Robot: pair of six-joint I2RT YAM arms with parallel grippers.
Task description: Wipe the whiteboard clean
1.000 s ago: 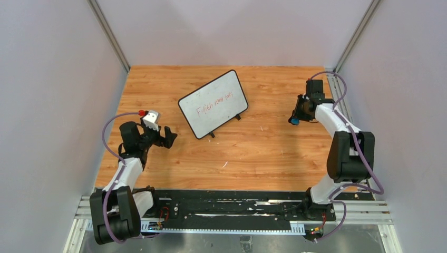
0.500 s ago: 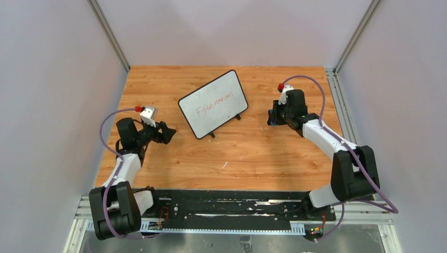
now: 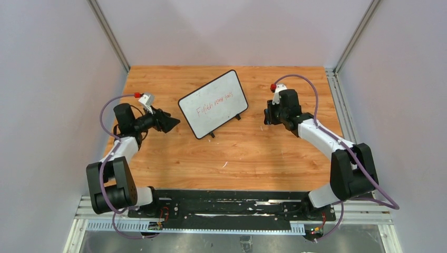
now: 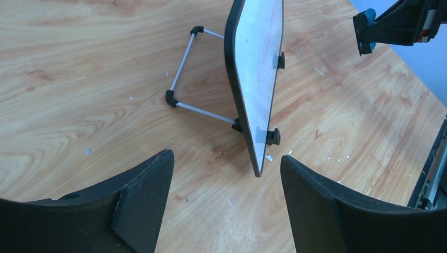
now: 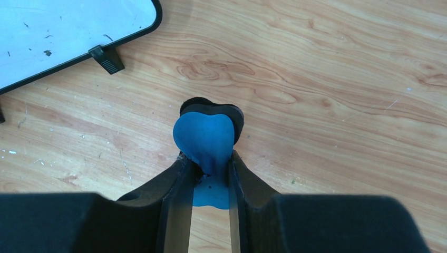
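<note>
My left pincer (image 4: 226, 163) is released: its two dark fingers (image 4: 142, 184) stand wide apart with nothing between them, low over the wooden table (image 3: 263, 153). It points at the whiteboard (image 3: 213, 104), which sits on the far middle of the table, turned at an angle to the table's edges. The board has a thin black frame and rounded corners, and red handwriting runs across its face.

From my left wrist I see the board almost edge-on. It leans back on a thin wire stand (image 4: 182, 68), with small black feet (image 4: 273, 137) along its lower edge. Its near corner lies just beyond the gap between my fingers, close to them but apart.

My right pincer (image 5: 205, 163) is clenched on a blue pad (image 5: 204, 139), which sticks out past the fingertips over bare wood. I cannot tell whether the pad touches the table. This pincer is to the right of the board, near its lower right corner and not touching it. From my right wrist, that corner and one foot show at the upper left, and the white face there carries a few dark specks.
</note>
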